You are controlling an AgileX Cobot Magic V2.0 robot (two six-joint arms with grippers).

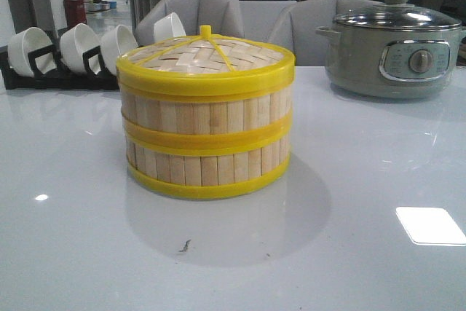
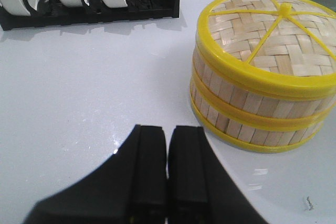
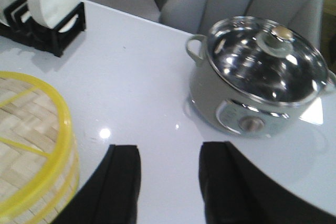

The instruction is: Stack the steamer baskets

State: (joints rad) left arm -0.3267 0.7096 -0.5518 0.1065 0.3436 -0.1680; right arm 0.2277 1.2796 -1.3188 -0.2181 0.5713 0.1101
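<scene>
Left gripper (image 2: 168, 171) clenched, grasping nothing; right gripper (image 3: 169, 182) released, empty. Steamer baskets (image 1: 207, 143) stacked two high at table (image 1: 364, 253) centre, lid (image 1: 206, 60) on top. Bowl rack (image 1: 44, 71) at ten o'clock, electric pot (image 1: 393, 49) at two o'clock.

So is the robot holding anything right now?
No. The left tool is shut on nothing, the right tool is open and empty. The steamer baskets sit stacked, lid on, untouched.

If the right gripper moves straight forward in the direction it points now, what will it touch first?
Probably nothing soon: ahead of the right gripper lies bare white table, between the electric pot and the steamer stack. Depth is uncertain.
</scene>
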